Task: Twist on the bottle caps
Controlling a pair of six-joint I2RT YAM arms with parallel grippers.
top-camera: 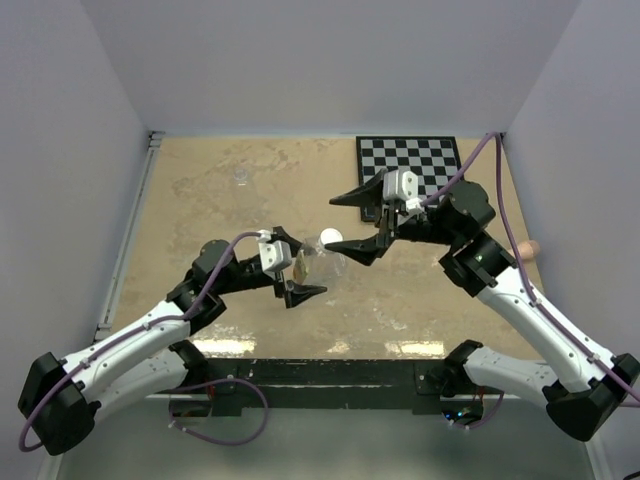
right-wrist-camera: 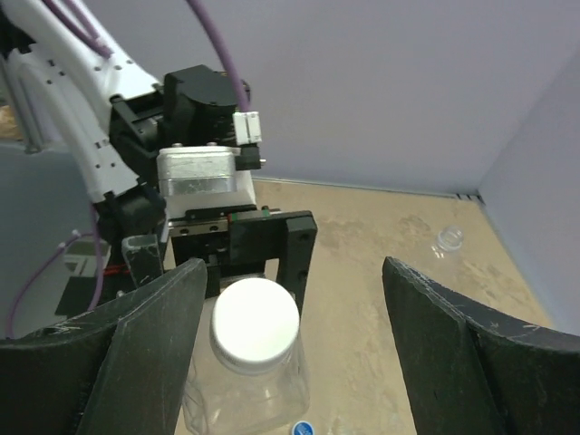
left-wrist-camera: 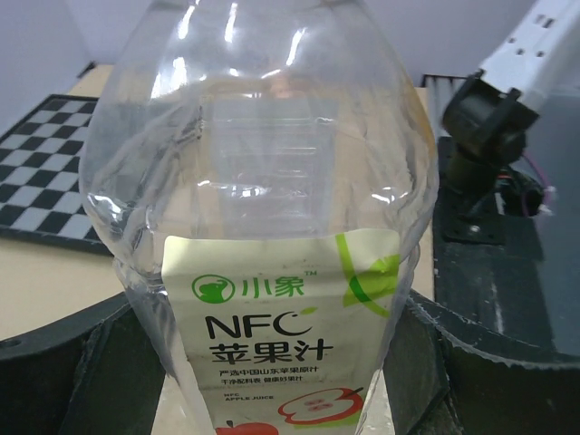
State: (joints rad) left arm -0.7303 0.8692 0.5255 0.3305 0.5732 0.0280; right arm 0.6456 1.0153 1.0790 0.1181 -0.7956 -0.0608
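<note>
My left gripper (top-camera: 296, 272) is spread wide around the taller bottle (left-wrist-camera: 272, 181), gripping it at its white label (left-wrist-camera: 281, 335) and holding it upright over the table's middle. The white cap (top-camera: 331, 238) sits on this bottle's neck and also shows in the right wrist view (right-wrist-camera: 255, 322). My right gripper (top-camera: 357, 224) is open, and its jaws stand wide on either side of the cap (right-wrist-camera: 294, 349), the left finger close to it. The blue cap (right-wrist-camera: 304, 429) lies on the table below the bottle. The shorter plain bottle (top-camera: 242, 178) stands uncapped at the back, left of centre, and shows small in the right wrist view (right-wrist-camera: 448, 239).
A checkerboard (top-camera: 410, 165) lies at the back right, just behind my right gripper. A pinkish stick (top-camera: 527, 250) lies by the right wall. The tan table (top-camera: 200, 220) is enclosed by pale walls on three sides.
</note>
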